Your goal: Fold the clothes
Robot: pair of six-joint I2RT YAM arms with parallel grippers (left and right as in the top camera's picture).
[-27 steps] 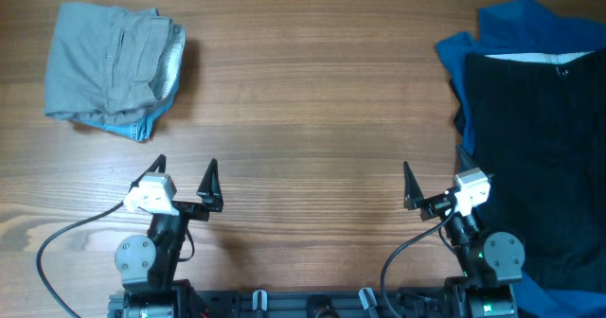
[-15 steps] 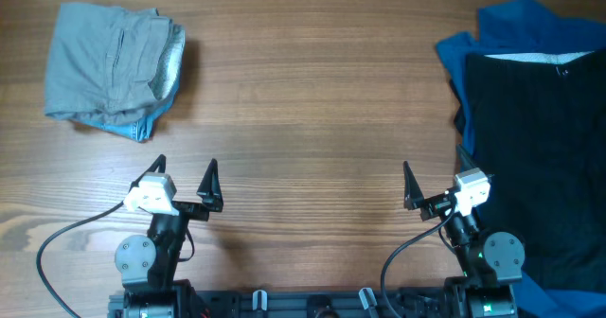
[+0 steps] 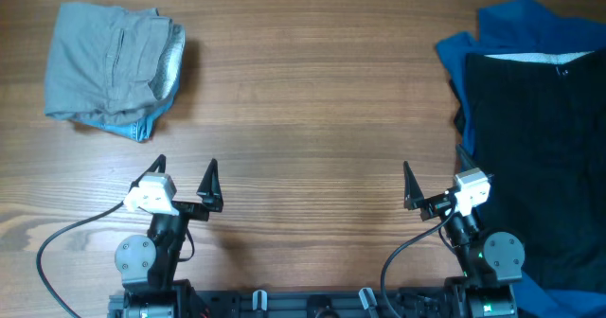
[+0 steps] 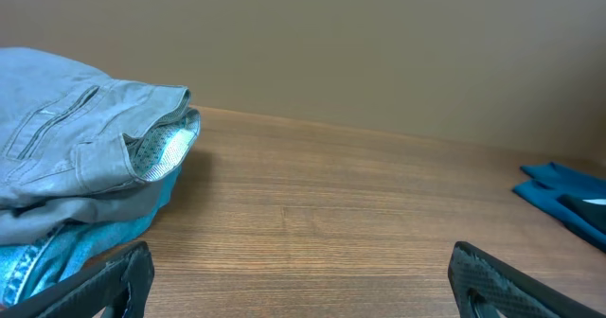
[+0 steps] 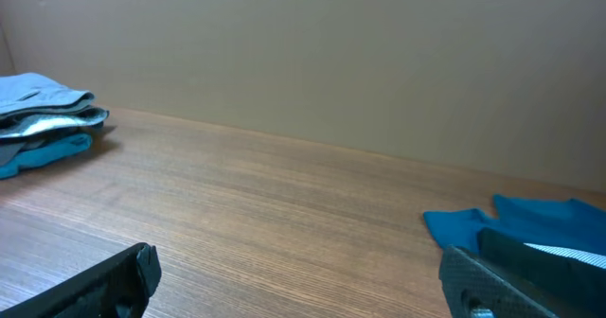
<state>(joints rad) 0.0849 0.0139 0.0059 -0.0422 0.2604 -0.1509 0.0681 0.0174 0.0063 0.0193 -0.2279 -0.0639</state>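
Garments lie unfolded just beside gaping right pincer.

**No text to read**

You have no lettering, brand, number or sign that can be read in any view. The pale strip at the collar of the black garment is too small to show any print. The folded grey garment shows only plain seams.

Even, soft overhead light; faint shadows, sharp focus, no glare.
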